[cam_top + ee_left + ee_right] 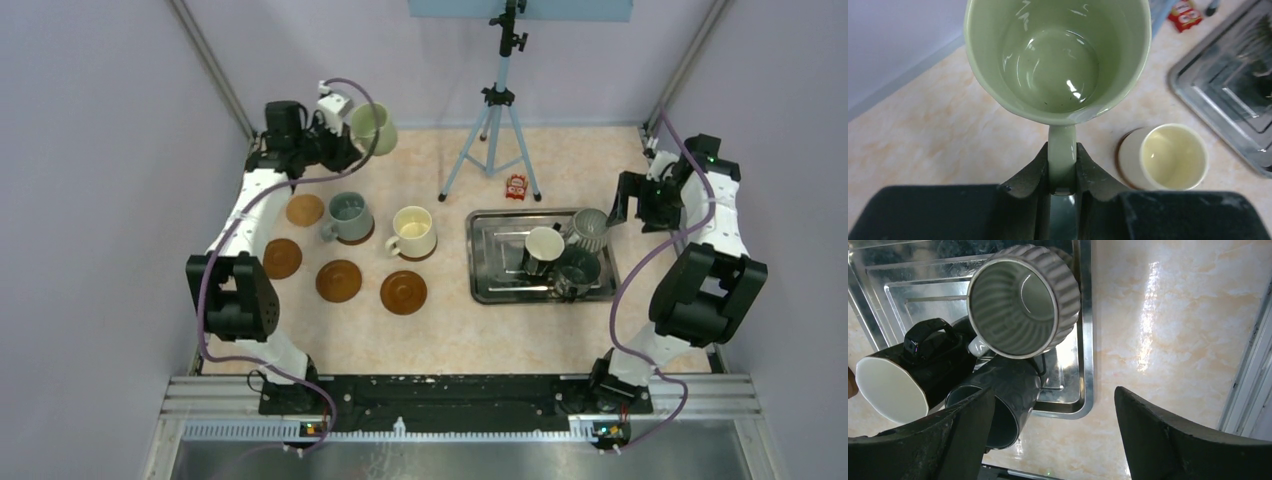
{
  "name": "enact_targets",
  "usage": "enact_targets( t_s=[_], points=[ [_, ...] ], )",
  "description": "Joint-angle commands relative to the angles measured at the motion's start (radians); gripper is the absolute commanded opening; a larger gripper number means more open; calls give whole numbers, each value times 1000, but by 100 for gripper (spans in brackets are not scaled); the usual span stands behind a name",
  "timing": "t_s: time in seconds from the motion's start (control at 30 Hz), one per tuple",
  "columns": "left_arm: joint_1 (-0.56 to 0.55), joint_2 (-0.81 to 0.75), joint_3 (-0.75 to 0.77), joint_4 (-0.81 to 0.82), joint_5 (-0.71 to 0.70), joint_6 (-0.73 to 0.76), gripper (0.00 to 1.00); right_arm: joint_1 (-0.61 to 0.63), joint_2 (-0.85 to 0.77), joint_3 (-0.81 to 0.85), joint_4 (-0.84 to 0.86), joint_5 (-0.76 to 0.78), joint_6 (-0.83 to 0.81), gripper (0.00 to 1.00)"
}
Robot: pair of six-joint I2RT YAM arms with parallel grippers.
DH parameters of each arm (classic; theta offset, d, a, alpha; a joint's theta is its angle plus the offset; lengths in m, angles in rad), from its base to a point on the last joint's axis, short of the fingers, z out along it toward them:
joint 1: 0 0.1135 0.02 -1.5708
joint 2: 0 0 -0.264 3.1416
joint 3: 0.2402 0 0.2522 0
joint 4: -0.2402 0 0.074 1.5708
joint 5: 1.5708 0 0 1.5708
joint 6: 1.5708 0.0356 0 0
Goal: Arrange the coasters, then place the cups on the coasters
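The table [450,335] is the biggest thing, pale and marbled, with walls close on three sides. A tripod [492,130] stands at the back in the middle. On the right part of the table lies the steel tray [482,288]. Three mugs are packed together in it and touch each other: the ribbed grey mug [590,228], the mug with a white inside [543,246] and the dark mug [578,270]. The right gripper [640,205] hangs just past the tray's right edge, near the ribbed grey mug. Its fingers [1168,440] are spread wide and hold nothing, and there is bare table below them, next to the right wall. Over the far left corner, the left gripper [345,145] holds the pale green mug [374,127] up, close to the back wall. Its fingers [1033,175] squeeze tight on the mug's handle, and the mug's open mouth faces the wrist camera. Nearer the arms, the grey-blue mug [349,216] and the cream mug [412,232] each stand on a coaster. Four bare coasters [339,281] lie around them on the left half, apart from each other. A small red packet [516,186] lies by the tripod's foot.
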Motion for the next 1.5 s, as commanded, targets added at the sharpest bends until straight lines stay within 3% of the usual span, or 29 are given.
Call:
enact_targets(
  t_s=[0.0, 0.17, 0.4, 0.67, 1.13, 1.47],
  points=[
    [188, -84, 11, -43, 101, 69, 0, -9, 33, 71, 15, -37, -3, 88],
    [395, -81, -46, -66, 126, 186, 0, -9, 56, 95, 5, -45, -8, 88],
    [535, -50, -155, -57, 186, 399, 0, -8, 72, 95, -14, -44, -29, 87],
    [558, 30, -173, -97, 207, 575, 0, -8, 59, 74, -22, -8, -53, 87],
    [558, 141, -142, -120, 194, 652, 0, -8, 44, 55, -43, 17, -87, 87],
    [558, 177, -141, -84, 162, 622, 0, -8, 46, 47, -42, 29, -90, 87]
  ],
)
